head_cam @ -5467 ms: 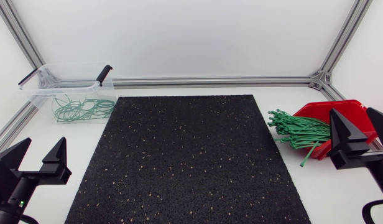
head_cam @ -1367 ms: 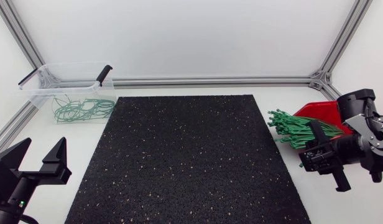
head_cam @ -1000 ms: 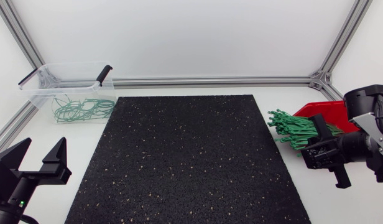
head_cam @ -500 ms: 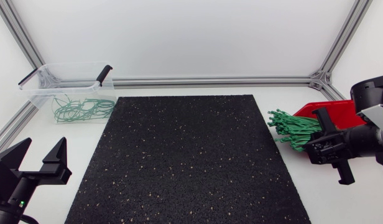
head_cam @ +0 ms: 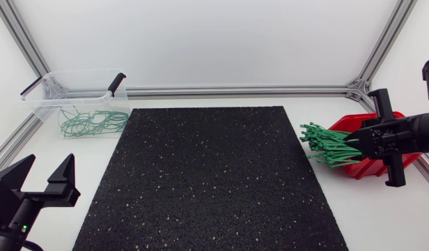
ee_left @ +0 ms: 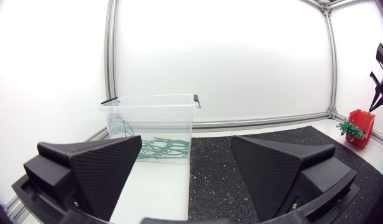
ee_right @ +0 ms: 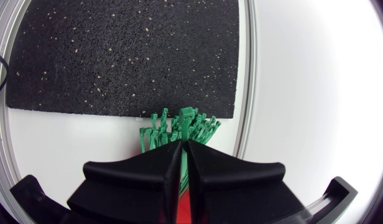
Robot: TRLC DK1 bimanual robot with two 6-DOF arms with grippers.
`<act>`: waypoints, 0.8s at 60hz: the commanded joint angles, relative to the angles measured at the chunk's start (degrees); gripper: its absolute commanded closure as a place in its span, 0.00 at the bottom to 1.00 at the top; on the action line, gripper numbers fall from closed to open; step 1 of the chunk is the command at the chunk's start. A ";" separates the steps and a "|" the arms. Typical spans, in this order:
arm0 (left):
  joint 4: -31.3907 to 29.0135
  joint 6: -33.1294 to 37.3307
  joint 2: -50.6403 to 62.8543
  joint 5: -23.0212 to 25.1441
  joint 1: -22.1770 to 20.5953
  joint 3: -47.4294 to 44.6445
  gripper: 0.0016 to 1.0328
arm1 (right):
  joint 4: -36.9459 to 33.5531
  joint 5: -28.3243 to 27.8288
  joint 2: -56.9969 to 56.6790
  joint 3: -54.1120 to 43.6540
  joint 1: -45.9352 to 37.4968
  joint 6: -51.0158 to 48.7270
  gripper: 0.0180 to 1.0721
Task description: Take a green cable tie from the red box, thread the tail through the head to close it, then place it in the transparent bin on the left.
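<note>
Nearest, the left gripper (head_cam: 46, 171) rests beside the black mat (head_cam: 207, 174), its fingers spread wide with nothing between them. Further out, the right gripper (head_cam: 349, 139) is pinched together on a green cable tie (ee_right: 186, 114) in the bundle (head_cam: 329, 145) spilling from the red box (head_cam: 371, 169), so the picking step appears to be in hand. The next move calls for drawing that one tie clear of its neighbours. Furthest, the transparent bin (head_cam: 44, 101) stands at the left, well apart, with green loops (head_cam: 89, 122) in it.

Two hands (head_cam: 46, 162) (head_cam: 348, 139), one mat (head_cam: 207, 174), one bin (head_cam: 47, 104), one box (head_cam: 371, 167), many ties (head_cam: 329, 146).
</note>
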 commanded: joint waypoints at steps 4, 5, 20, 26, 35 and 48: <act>-1.59 0.61 -0.14 0.06 -0.54 -2.20 0.03 | -2.15 -1.79 -1.31 3.95 0.22 3.38 0.95; -1.59 0.61 -0.14 0.06 -0.54 -2.20 0.03 | -2.59 -2.05 -1.31 4.30 0.22 3.73 0.95; -1.59 0.61 -0.14 0.06 -0.45 -2.20 0.03 | -9.62 -4.25 -1.83 11.77 3.20 10.85 0.95; -1.59 0.61 -0.14 -0.03 -0.27 -2.20 0.03 | -13.57 -6.18 -1.66 16.17 4.44 14.10 0.95; -1.59 0.52 -0.23 0.06 -0.27 -2.20 0.03 | -22.01 -11.81 0.45 23.46 4.79 17.27 0.95; -1.59 0.52 -0.14 0.06 -0.45 -2.20 0.03 | -37.92 -22.62 6.78 34.63 4.35 18.94 0.95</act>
